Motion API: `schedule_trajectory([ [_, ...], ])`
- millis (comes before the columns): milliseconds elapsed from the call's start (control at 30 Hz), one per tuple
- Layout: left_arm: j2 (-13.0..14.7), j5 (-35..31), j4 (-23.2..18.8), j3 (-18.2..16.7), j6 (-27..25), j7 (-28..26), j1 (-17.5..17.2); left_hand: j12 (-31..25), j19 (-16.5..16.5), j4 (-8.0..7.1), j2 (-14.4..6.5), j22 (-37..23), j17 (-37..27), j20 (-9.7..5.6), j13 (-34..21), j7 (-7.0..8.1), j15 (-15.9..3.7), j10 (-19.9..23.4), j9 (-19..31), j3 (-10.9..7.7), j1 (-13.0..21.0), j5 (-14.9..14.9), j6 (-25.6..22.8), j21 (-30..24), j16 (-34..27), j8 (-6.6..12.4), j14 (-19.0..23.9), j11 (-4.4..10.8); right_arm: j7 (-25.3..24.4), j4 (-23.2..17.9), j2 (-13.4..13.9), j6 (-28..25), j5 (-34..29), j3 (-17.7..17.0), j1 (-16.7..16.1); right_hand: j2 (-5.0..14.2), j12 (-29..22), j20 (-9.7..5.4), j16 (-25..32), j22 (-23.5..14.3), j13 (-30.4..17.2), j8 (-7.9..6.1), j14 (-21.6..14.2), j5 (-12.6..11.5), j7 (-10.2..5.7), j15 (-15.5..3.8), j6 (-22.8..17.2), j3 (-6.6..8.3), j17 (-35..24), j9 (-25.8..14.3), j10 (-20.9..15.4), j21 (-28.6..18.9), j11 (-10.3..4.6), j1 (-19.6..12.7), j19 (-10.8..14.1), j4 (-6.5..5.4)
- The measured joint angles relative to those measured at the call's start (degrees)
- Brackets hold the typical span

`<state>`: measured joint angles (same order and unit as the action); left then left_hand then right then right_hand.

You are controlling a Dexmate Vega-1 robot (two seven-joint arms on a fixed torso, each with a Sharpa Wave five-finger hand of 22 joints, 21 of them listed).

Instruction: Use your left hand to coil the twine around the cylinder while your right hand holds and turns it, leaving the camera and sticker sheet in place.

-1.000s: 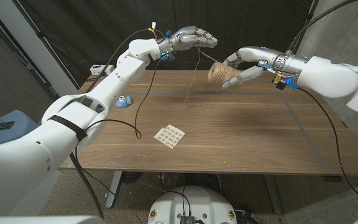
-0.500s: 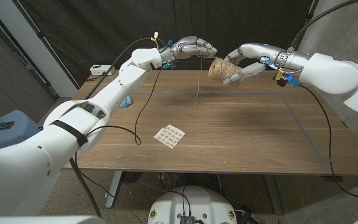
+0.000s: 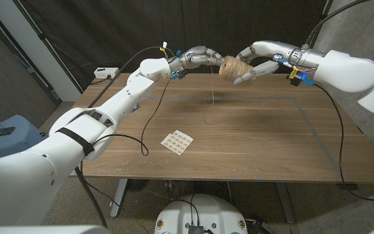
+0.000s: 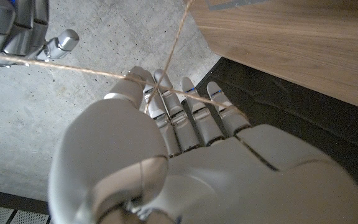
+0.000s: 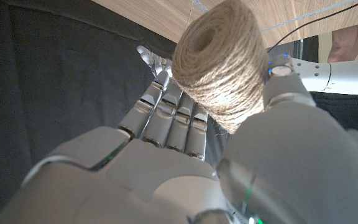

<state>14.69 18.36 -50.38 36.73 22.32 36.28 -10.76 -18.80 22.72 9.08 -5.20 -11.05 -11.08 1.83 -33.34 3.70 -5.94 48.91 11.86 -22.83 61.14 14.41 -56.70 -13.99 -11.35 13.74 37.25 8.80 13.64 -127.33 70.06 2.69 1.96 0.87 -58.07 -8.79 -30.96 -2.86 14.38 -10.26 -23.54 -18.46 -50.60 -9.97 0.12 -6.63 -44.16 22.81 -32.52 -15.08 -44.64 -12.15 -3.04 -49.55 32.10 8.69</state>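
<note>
My right hand (image 3: 260,57) holds the cylinder (image 3: 231,67), a spool wound thick with tan twine, in the air over the table's far side. In the right wrist view the cylinder (image 5: 222,59) sits between thumb and fingers (image 5: 166,115). My left hand (image 3: 200,55) reaches up to the spool's left side, almost touching it. A twine strand (image 3: 213,88) hangs from there toward the table. In the left wrist view the twine (image 4: 73,67) runs taut across my left hand's (image 4: 166,143) fingers and crosses itself. The sticker sheet (image 3: 177,142) lies on the table's near-left part.
The wooden table (image 3: 258,140) stretches under both arms. A white box (image 3: 106,71) sits beyond its far left corner. A black cable (image 3: 149,107) hangs from my left arm, another (image 3: 333,120) from my right. A dark curtain backs the table.
My right hand has lifted slightly and moved farther out with the spool. My left hand has closed in on the spool, and the twine strand still hangs toward the table.
</note>
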Motion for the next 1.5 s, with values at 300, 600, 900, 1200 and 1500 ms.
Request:
schedule_trajectory([
  [300, -0.72, -0.26, 2.17, 0.57, 1.91, -0.02, -0.22, 0.0, 0.0, 0.0, 0.0, 0.0, 0.0, 0.0, 0.01, 0.24, 0.0, 0.0, 0.0, 0.0, 0.0, 0.0, 0.24, 0.0, 0.0, 0.0, 0.0, 0.0, 0.99, 0.56, -0.69, -0.21, 0.56, 0.02, 0.67, -0.01, 0.0, 0.0, 0.0, 0.0, 0.01, 0.0, 0.0, 0.01, -0.01, 0.0, 0.01, 0.0, 0.0, -0.24, -0.05, 0.0, -0.05, -0.01, 0.0, 0.0],
  [600, -1.07, -0.39, 3.54, 0.93, 3.29, -0.35, -1.04, 0.23, 0.0, 0.0, 0.0, 0.0, 0.01, 0.0, 0.01, 0.31, 0.0, -0.32, 0.0, 0.0, 0.0, 0.0, 0.31, 0.0, 0.0, 0.0, 0.0, 0.32, 2.07, 1.1, -1.19, -0.46, 1.32, -0.06, 1.38, 0.01, 0.0, 0.0, 0.0, 0.0, 0.07, 0.16, -0.31, 0.06, -0.02, -0.31, 0.02, 0.0, 0.02, -0.24, -0.26, 0.0, 0.14, 0.01, 0.0, 0.0],
  [900, -1.02, -0.41, 3.76, 1.21, 3.41, -0.66, -2.29, 0.23, 0.0, 0.0, 0.0, 0.0, 0.01, 0.0, 0.01, 0.31, -0.11, -0.32, 0.0, 0.0, 0.0, 0.0, 0.31, 0.0, 0.0, 0.0, -0.11, 0.32, 2.83, 2.29, -1.6, -0.58, 2.05, 1.04, 3.16, 0.17, 0.02, 0.0, -0.41, 0.0, 0.06, 0.22, -0.31, 0.07, -0.02, -0.31, 0.02, 0.0, 0.02, -0.24, -0.26, 0.0, 0.14, 0.17, 0.0, 0.0],
  [1200, -0.87, -0.38, 3.77, 1.31, 2.63, -1.01, -3.09, 0.23, 0.0, 0.0, 0.0, 0.0, 0.01, 0.0, 0.01, 0.31, -0.09, -0.31, 0.0, 0.0, 0.0, 0.0, 0.31, 0.0, 0.0, 0.0, -0.12, 0.31, 3.13, 3.25, -1.63, -0.66, 2.31, 2.87, 5.37, 0.31, 0.03, 0.0, -0.41, 0.0, -0.08, 0.0, -0.31, 0.11, 0.18, -0.3, -0.19, -0.09, 0.02, -0.21, -0.26, 0.0, 0.14, 0.31, 0.0, 0.09],
  [1500, -0.77, -0.31, 4.41, 1.46, 1.98, -1.06, -4.12, 0.23, 0.0, 0.0, 0.0, 0.0, 0.01, 0.0, 0.01, 0.31, 0.1, -0.31, 0.0, 0.0, 0.0, 0.0, 0.31, 0.0, 0.0, 0.0, -0.32, 0.31, 3.27, 3.88, -1.08, -0.95, 2.72, 4.56, 7.51, 0.47, 0.18, 0.0, -0.41, 0.0, -0.3, 0.0, -0.5, 0.05, 0.18, -0.12, -0.18, -0.16, 0.02, -0.2, -0.26, 0.0, 0.13, 0.47, 0.0, 0.15],
])
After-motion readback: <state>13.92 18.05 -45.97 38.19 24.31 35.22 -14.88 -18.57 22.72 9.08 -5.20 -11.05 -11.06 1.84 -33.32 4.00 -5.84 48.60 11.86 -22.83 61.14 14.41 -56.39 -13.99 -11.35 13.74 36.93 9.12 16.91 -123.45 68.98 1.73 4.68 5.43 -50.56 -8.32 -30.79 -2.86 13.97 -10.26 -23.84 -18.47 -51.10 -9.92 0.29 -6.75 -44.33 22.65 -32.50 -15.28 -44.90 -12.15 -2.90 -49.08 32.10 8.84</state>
